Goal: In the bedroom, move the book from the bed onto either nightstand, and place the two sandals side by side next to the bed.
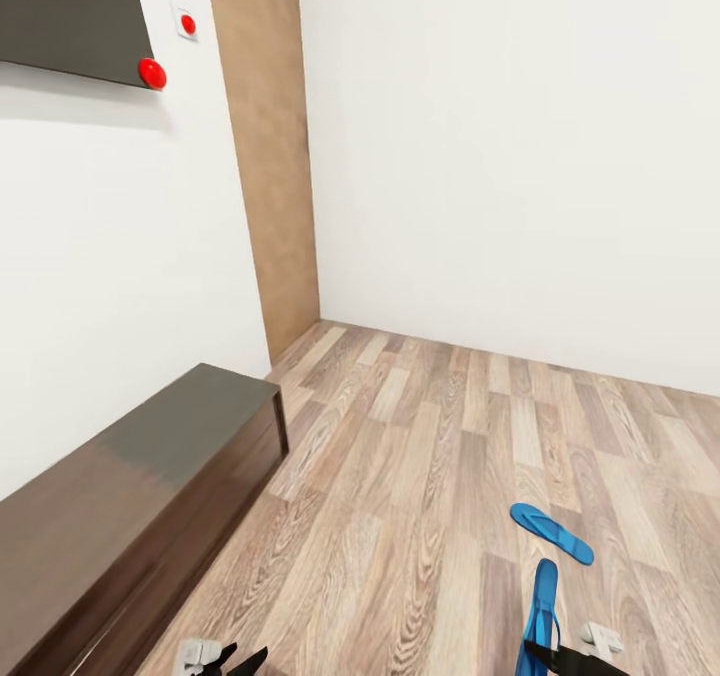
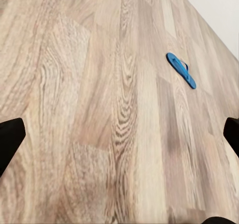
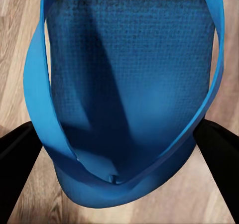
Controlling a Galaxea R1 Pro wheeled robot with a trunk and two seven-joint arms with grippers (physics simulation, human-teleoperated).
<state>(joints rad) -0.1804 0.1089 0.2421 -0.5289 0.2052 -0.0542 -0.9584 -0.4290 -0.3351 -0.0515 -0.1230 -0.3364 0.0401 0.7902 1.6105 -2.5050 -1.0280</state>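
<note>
While white walls (image 1: 500, 156) meet the wood-plank floor (image 1: 420, 476), a long dark bench (image 1: 130, 516) runs along the left. One blue sandal (image 1: 551, 533) lies flat on the floor; the other sandal (image 1: 540, 606) stands clamped in the right pincer (image 3: 119, 149). Left pincer (image 2: 119, 134) hangs with fingers apart.

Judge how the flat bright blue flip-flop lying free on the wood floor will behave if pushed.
The bright blue flip-flop lies flat on the plank floor, so it would probably slide, not roll or tip. It looks thin, likely light and somewhat bendy. Its thin strap might snag a finger.
</note>
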